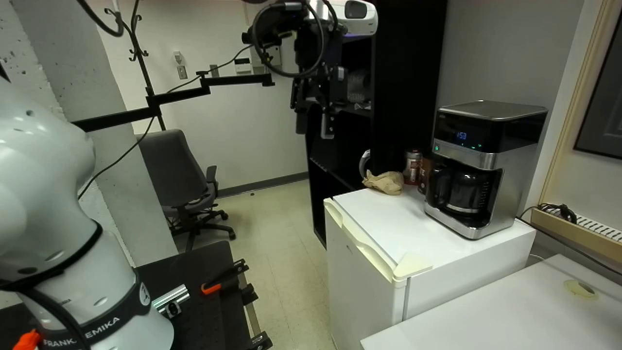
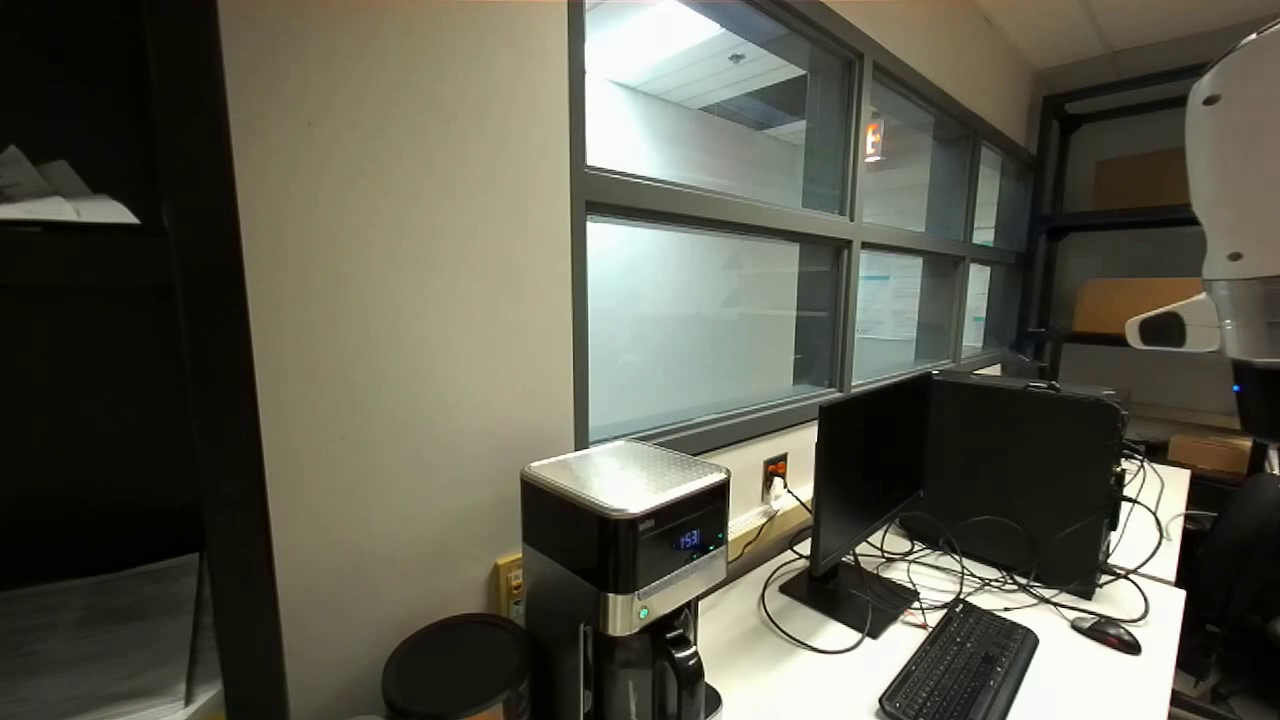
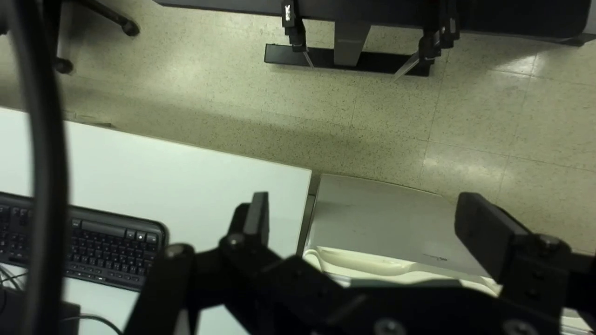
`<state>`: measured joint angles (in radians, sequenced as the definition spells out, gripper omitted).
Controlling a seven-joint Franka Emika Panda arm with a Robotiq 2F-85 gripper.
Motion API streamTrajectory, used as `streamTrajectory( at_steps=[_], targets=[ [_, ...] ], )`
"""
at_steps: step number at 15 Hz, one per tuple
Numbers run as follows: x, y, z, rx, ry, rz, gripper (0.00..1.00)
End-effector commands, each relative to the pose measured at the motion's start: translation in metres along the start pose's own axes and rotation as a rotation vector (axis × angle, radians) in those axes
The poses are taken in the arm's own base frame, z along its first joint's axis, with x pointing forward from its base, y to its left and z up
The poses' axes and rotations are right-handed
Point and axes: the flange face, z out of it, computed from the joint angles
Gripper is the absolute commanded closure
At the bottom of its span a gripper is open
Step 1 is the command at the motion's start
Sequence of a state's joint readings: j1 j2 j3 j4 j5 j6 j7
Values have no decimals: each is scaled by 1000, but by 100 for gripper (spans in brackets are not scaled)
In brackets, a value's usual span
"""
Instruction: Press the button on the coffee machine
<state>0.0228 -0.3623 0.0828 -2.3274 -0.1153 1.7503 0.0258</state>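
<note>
In an exterior view, the coffee machine is standing upright on the white fridge, to the picture's right of the jaws and well apart from them. In an exterior view, its lit display is facing toward the side of the arm; no jaws are showing. In the wrist view, the jaws are standing wide apart, holding nothing, with the fridge's front edge showing between them. Probably the coming move is needing a reach inward, toward this display.

In an exterior view, the coffee machine stands on the fridge, right of the pincer; the chair stands left; in the wrist view, left of the pincer, the keyboard lies on the table.
</note>
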Motion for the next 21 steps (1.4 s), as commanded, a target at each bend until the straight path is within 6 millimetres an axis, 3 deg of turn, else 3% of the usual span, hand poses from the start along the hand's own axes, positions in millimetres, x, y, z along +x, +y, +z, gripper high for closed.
streamTrajectory(
  at_steps=[1, 14, 15, 17, 21],
  targets=[
    [26, -1, 6, -42, 49, -61, 0],
    [110, -14, 35, -234, 281, -369, 0],
    [116, -16, 37, -249, 297, -398, 25],
    [130, -20, 42, -274, 326, -457, 32],
    [153, -28, 50, -323, 398, -558, 63]
  ],
)
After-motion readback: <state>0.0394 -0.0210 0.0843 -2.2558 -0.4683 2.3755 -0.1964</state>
